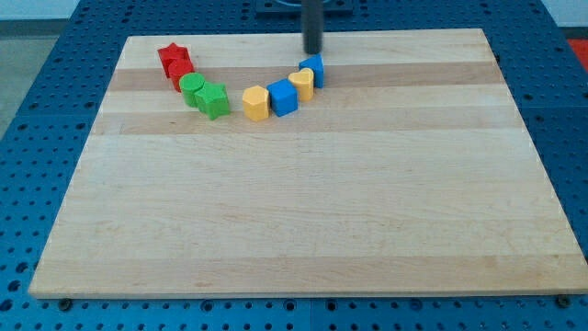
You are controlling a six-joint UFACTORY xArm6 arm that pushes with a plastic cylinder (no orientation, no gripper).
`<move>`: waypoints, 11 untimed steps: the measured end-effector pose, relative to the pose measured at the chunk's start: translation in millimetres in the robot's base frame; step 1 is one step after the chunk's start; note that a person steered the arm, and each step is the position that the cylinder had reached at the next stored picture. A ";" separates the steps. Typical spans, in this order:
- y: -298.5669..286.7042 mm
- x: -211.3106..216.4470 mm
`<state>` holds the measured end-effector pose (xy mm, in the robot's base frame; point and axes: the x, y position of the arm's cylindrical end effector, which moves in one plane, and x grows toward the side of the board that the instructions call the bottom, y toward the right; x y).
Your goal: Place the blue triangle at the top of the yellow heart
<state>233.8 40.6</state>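
The blue triangle sits near the view's top centre, touching the upper right side of the yellow heart. My tip stands just above the blue triangle, close to its top edge; I cannot tell whether they touch. The rod rises straight up out of the view. Both blocks are the right end of a curved row of blocks.
A blue cube and a yellow block continue the row to the left of the heart. Further left are a green star, a green block, a red block and a red star. The board's top edge is close behind my tip.
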 end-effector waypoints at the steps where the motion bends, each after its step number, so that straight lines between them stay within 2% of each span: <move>1: 49.2 30.4; 2: 65.8 61.8; 3: 68.6 52.6; 4: 39.8 35.3; 6: -23.1 34.7; 7: -10.7 65.1; 8: 28.5 88.5; 9: 38.1 85.5; 10: 36.8 35.3; 11: 7.6 3.2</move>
